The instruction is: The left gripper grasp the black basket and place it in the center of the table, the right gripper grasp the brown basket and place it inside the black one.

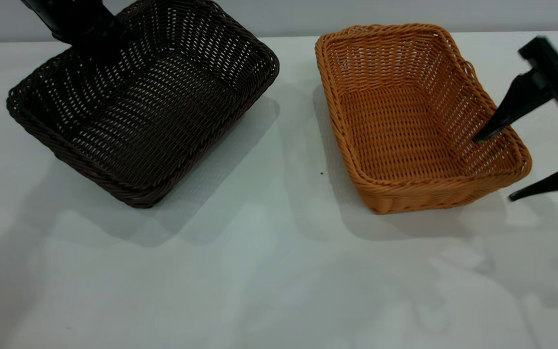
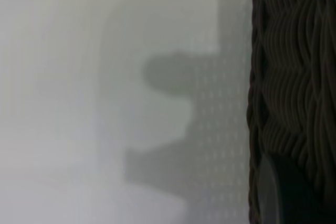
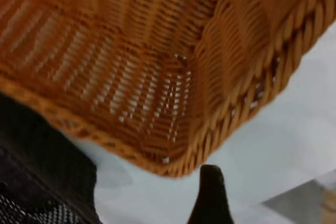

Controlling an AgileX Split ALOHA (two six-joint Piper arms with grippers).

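Observation:
The black basket [image 1: 153, 121] is at the left of the table [image 1: 259, 271], tilted, with its far side raised and a wide shadow under it. My left gripper [image 1: 92, 46] is shut on its far rim. In the left wrist view one finger [image 2: 270, 192] lies against the dark woven wall [image 2: 294, 77]. The brown basket [image 1: 405, 131] stands flat at the right. My right gripper [image 1: 497, 167] is open and straddles its near wall, with one finger [image 1: 497, 118] inside and the other [image 1: 550, 182] outside. The right wrist view shows a corner of the brown basket [image 3: 173, 77] and one fingertip [image 3: 210, 192].
A gap of bare white table [image 1: 298, 145] lies between the two baskets. The front half of the table holds only shadows. The table's far edge [image 1: 288, 36] runs just behind the baskets. The black basket shows at the edge of the right wrist view [image 3: 31, 182].

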